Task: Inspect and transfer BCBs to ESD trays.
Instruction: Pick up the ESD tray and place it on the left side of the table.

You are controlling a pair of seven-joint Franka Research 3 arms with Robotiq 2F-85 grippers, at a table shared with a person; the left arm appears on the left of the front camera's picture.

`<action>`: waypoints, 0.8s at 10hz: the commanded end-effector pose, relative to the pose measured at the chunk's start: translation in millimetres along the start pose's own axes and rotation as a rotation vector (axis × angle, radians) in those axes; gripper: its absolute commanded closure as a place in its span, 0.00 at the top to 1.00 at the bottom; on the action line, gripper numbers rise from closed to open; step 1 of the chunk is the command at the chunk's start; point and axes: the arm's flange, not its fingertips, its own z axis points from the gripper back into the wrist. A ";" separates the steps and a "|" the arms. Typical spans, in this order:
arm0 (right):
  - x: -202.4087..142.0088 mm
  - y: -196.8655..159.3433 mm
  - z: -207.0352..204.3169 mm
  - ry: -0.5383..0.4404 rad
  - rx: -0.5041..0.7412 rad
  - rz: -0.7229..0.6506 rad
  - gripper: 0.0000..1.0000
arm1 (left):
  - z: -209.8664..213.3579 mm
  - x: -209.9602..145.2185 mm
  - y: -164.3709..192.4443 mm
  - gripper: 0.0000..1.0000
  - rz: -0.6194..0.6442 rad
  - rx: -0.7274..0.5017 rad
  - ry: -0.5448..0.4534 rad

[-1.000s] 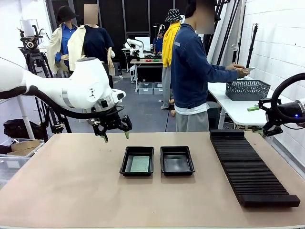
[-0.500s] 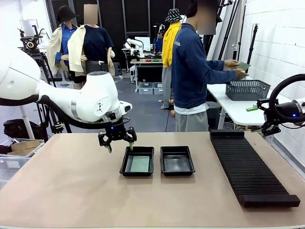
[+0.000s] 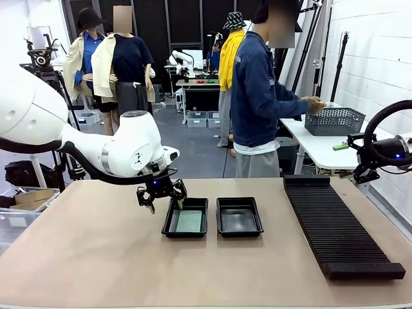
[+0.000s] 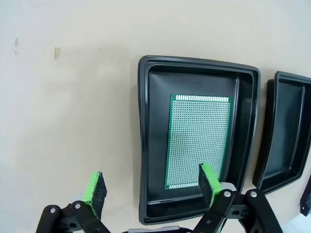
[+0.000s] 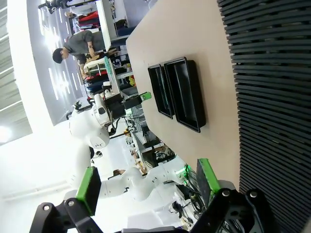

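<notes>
Left gripper (image 3: pixel 165 205), jaws wide and empty, hovers at ten o'clock of the ESD tray (image 3: pixel 167 223) holding a BCB (image 3: pixel 189 221); right gripper (image 5: pixel 146 183), equally wide, grips nothing

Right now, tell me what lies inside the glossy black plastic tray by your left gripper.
One thin green perforated circuit board lies flat on the tray's floor. The left gripper's green finger pad covers the board's near corner.
</notes>
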 end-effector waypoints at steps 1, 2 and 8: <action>-5.6 0.5 -1.6 0.000 0.004 -0.009 1.00 | -7.1 1.0 4.8 1.00 0.016 -0.033 0.012; -5.6 0.5 -1.6 0.000 0.004 -0.009 1.00 | -13.7 2.5 6.8 1.00 0.024 -0.043 0.021; -5.6 0.5 -1.6 0.000 0.004 -0.009 1.00 | -32.1 17.7 18.2 0.82 0.025 -0.096 0.038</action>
